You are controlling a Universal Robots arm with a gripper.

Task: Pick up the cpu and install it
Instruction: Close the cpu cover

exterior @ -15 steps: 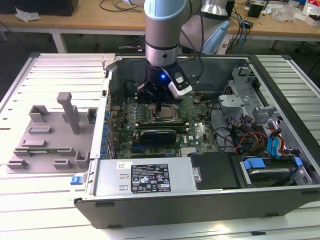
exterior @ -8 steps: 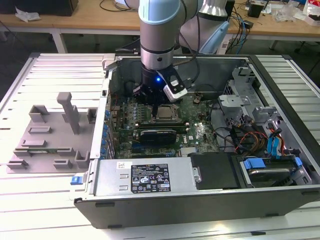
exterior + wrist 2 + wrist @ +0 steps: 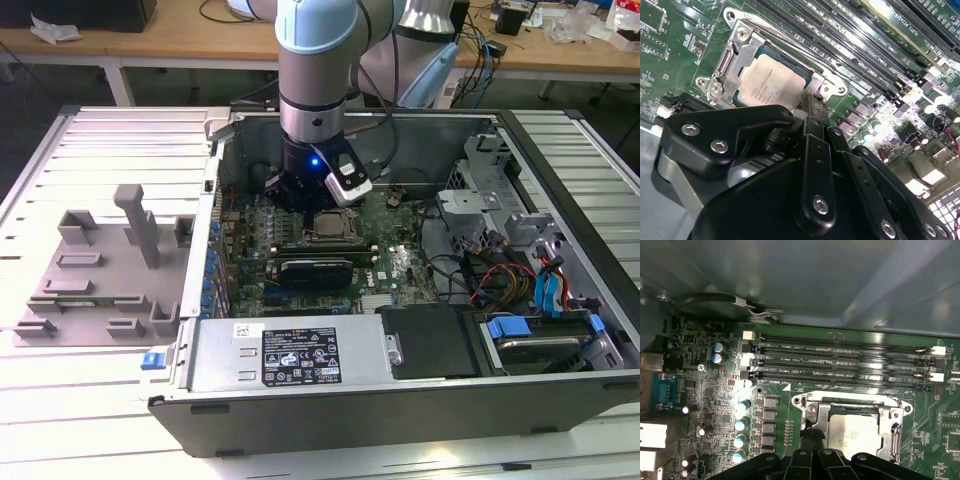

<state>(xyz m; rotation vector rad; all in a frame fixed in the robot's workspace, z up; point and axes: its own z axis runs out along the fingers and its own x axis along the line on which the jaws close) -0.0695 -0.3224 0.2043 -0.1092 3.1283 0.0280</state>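
Silver-topped square cpu [image 3: 772, 82] in socket [image 3: 734, 59]

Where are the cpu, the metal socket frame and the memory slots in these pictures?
cpu [image 3: 772, 82]: second wrist view, middle of its silver top plate.
metal socket frame [image 3: 735, 59]: second wrist view, its side bracket beside the cpu.
memory slots [image 3: 840, 360]: first wrist view, middle of one long black row.

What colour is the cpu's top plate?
Pale silver-beige metal; the small flat square cpu shows best in the second wrist view.
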